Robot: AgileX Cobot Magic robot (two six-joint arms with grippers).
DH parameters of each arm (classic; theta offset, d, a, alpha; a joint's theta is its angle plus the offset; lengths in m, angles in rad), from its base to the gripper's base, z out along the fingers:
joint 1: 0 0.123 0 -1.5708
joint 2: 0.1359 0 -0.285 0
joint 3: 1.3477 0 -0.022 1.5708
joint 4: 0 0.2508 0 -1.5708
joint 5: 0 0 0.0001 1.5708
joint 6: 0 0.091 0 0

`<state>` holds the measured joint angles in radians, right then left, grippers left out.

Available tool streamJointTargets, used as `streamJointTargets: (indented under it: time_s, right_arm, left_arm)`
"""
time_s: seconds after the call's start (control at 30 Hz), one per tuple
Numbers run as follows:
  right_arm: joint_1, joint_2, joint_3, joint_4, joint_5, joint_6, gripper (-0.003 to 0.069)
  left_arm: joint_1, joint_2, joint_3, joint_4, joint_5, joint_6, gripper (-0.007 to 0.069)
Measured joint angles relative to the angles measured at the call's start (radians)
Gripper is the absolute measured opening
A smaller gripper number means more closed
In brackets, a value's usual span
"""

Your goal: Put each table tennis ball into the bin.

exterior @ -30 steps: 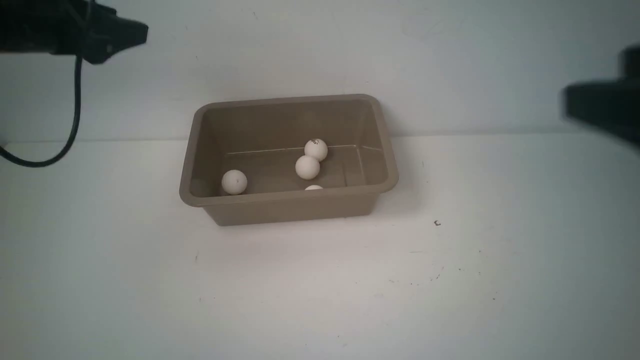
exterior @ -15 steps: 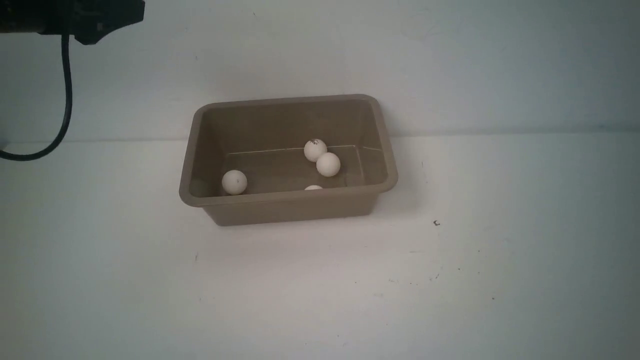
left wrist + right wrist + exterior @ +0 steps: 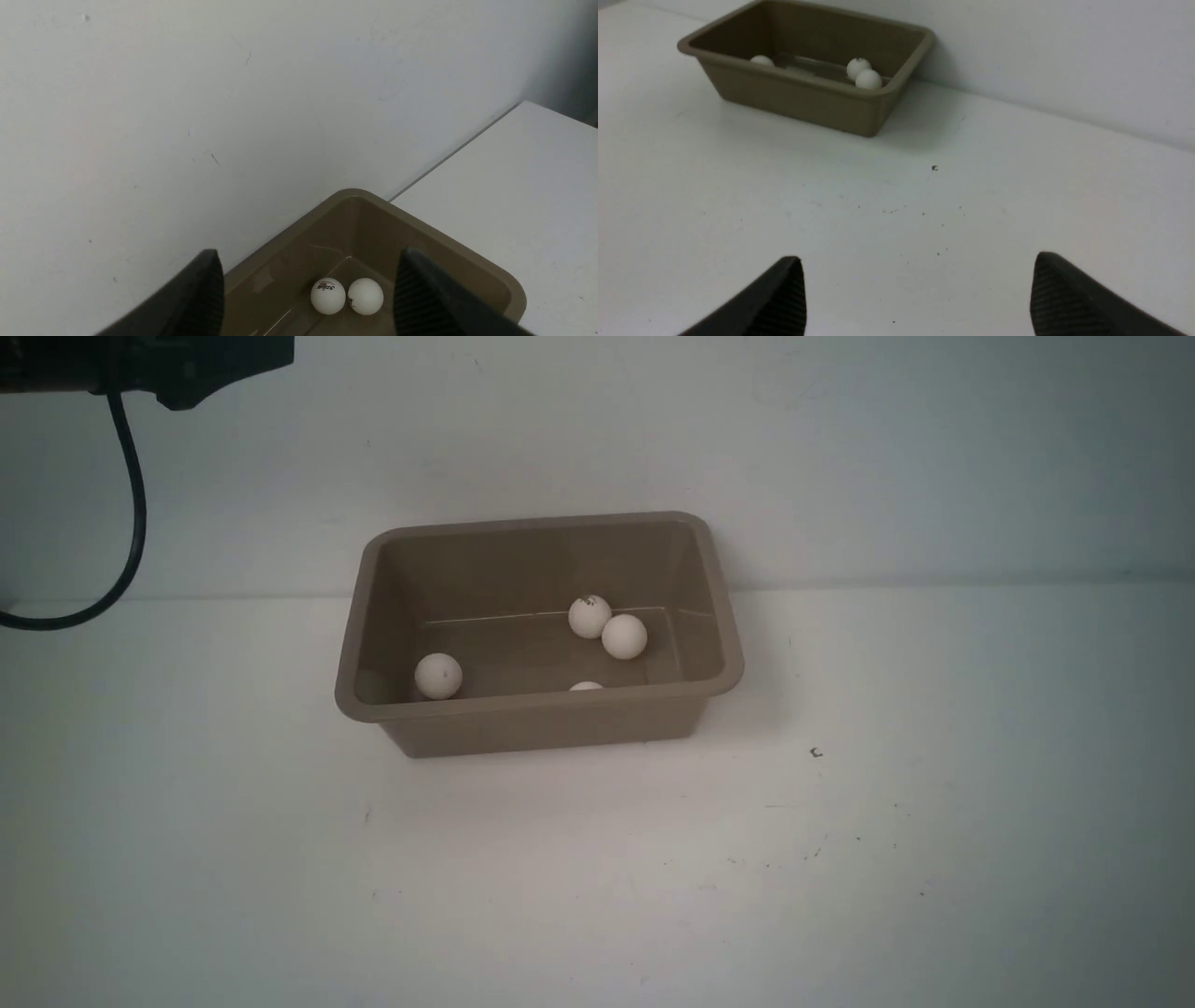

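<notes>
Plain white table (image 3: pixel 597 896) against a white wall. Both grippers, left (image 3: pixel 308 298) and right (image 3: pixel 917 298), have fingers spread and empty. All four table tennis balls (image 3: pixel 625 637) sit in the bin (image 3: pixel 537 709), mid-frame. They look light, smooth and rolly, so pinch across the middle.

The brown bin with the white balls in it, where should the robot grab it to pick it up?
Probably the flared rim of the taupe-brown rectangular plastic bin, on a short side, coming straight down with one end effector finger inside and one outside. The rim sticks out like a lip, and the smooth sloped walls offer no other hold. The right short side has two small white balls lying closer to it, so the left looks easier.
</notes>
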<state>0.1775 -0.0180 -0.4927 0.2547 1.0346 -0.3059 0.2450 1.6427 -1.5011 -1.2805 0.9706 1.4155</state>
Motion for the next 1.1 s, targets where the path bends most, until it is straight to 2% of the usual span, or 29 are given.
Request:
streamJointTargets:
  time_s: [0.17, 0.6, 0.73, 0.9, 1.1]
  right_arm:
    - [0.056, 0.000, 0.040, -0.030, -0.098, -0.001, 0.0588]
    - [0.115, 0.000, 0.227, -0.043, -0.408, -0.001, 0.0588]
    - [0.115, 0.000, 0.309, -0.041, -0.418, -0.001, 0.0588]
    - [0.115, 0.000, 0.311, -0.009, -0.456, -0.001, 0.0588]
    - [0.115, 0.000, 0.311, 0.001, -0.417, -0.023, 0.0588]
  left_arm:
    - [0.000, 0.000, 0.000, -0.006, 0.018, 0.000, 0.0447]
    - [0.000, 0.000, 0.000, -0.021, 0.028, -0.003, 0.0447]
    - [0.000, 0.000, 0.000, -0.029, 0.035, -0.003, 0.0447]
    - [0.000, 0.000, 0.000, -0.035, 0.040, -0.003, 0.0447]
    - [0.000, 0.000, 0.000, -0.048, 0.043, -0.003, 0.0447]
